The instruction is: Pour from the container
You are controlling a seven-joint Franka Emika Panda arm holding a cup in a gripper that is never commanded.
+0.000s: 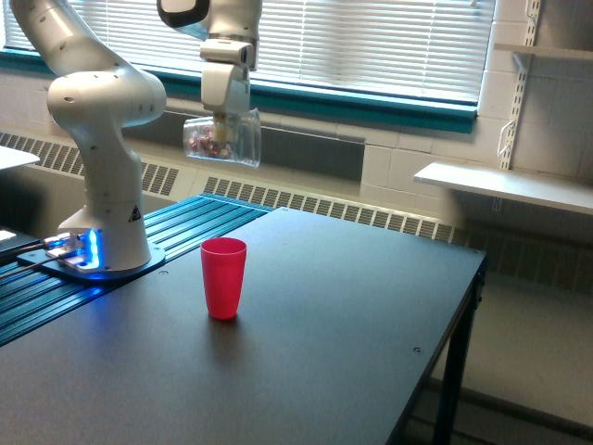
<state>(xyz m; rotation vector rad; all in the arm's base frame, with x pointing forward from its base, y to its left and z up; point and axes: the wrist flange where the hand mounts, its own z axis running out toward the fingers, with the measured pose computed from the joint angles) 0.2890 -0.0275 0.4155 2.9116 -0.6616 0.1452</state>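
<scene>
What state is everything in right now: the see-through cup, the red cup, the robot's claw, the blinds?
Clear cup: held high in the air, tipped on its side, reddish-brown pieces inside.
Gripper: shut on the clear cup.
Red cup: upright on the table, mouth open, contents not visible.
Table: dark top, only the red cup standing on it.
Window blinds: lowered.
Robot base light: glowing blue.

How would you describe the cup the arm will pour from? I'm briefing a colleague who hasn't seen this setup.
Start at the white robot arm on the exterior view's left. Below its gripper, high above the black table, hangs a small clear plastic cup. Unlike the opaque red plastic cup standing on the table, it is see-through, tilted sideways, with reddish-brown pieces inside.
</scene>
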